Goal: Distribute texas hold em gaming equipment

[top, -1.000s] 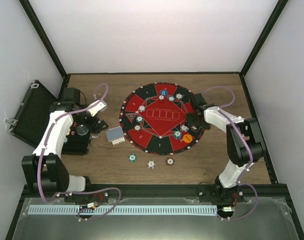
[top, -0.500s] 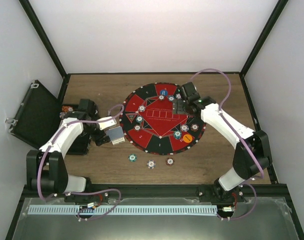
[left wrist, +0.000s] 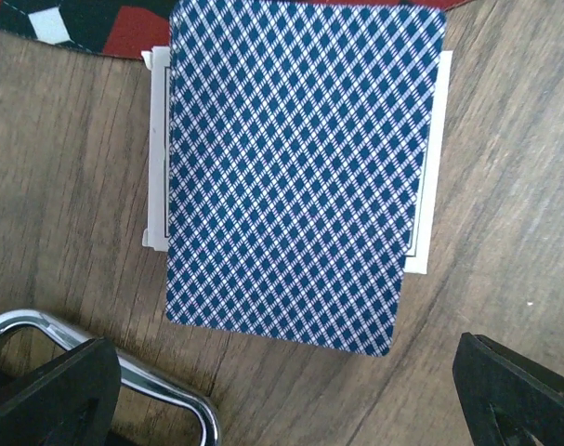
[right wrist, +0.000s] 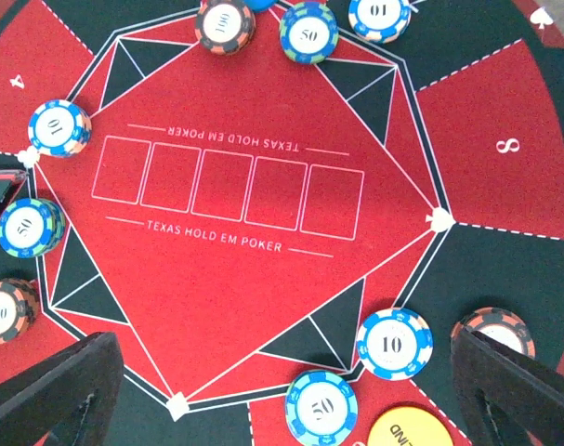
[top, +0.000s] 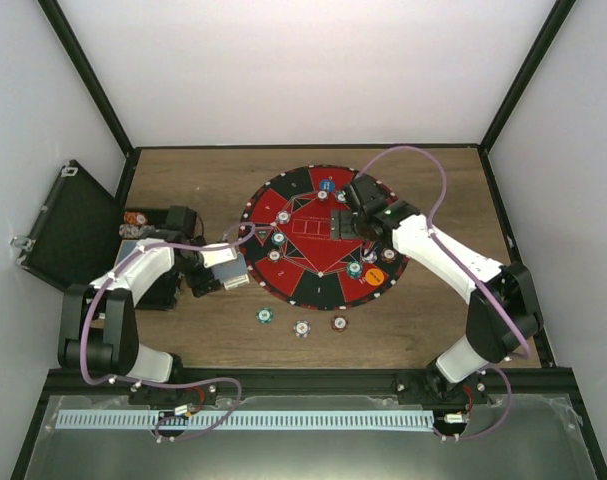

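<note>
Two pairs of fingers, both spread wide with nothing between them. The left fingers (left wrist: 282,381) hover over the wooden surface (left wrist: 68,186), one dark tip at each side. Just ahead of them lies the deck of cards (left wrist: 300,177), its blue-and-white diamond back facing up. The deck sits on a white holder (left wrist: 155,149) whose edges show on either side, and the top card is turned a little askew. Beside the left-hand tip shows a curved chrome bar (left wrist: 170,390). At the far end of the deck is the rim of the round mat (left wrist: 77,23); I cannot tell whether the two touch.

The right fingers (right wrist: 282,372) hang above the mat's red middle. Between the tips lie a green 50 chip (right wrist: 321,407) and a blue 10 chip (right wrist: 394,344), close together, with the orange button disc (right wrist: 412,432) just beside them. A red-rimmed chip (right wrist: 493,333) lies near the right-hand tip. Further ahead are five printed card boxes (right wrist: 228,186), and beyond and to the left of these lie six more chips at the pattern's corners (right wrist: 59,127).

Seen from above, three loose chips (top: 302,328) lie on the surface, nearer the arm bases than both pairs of fingers. The black case (top: 68,225) stands open on the outer side of the left arm.
</note>
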You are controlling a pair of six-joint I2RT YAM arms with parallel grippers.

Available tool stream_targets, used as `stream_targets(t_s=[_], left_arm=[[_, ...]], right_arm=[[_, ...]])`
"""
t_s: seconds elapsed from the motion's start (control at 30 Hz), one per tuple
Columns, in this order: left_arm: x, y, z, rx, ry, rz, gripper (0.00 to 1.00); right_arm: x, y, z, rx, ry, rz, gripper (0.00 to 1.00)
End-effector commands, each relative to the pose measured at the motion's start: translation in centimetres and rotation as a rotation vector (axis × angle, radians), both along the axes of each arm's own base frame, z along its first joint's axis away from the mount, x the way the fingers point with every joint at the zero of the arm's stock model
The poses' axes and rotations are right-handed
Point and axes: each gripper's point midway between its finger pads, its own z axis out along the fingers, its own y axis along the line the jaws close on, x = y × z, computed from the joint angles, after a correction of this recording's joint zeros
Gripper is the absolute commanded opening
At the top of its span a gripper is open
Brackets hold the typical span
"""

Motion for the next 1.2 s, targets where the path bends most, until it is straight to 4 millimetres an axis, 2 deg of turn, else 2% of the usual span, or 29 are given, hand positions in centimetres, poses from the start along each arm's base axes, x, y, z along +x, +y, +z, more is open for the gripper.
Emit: stream_targets(t_s=[0.0, 0.6, 0.8, 1.17], left_arm=[[0.5, 0.0, -1.0, 0.035, -0.044, -0.038, 1.0], [1.3, 0.1, -2.4, 0.069, -0.02, -0.076, 1.0], [1.7, -0.4, -2.1, 0.049, -0.018, -0.083, 1.0], [1.3, -0.5, -3.0, 0.048, 0.015, -0.107, 1.0]], right_arm=[[-0.4, 0.7, 1.0, 0.05, -0.018, 0.009, 0.99], [-1.6, 1.7, 1.8, 0.106, -0.018, 0.064, 0.98], [-1.6, 1.9, 1.8, 0.107, -0.016, 0.076, 0.97], [-1.6, 2.0, 2.0, 0.108, -0.016, 0.086, 0.96]])
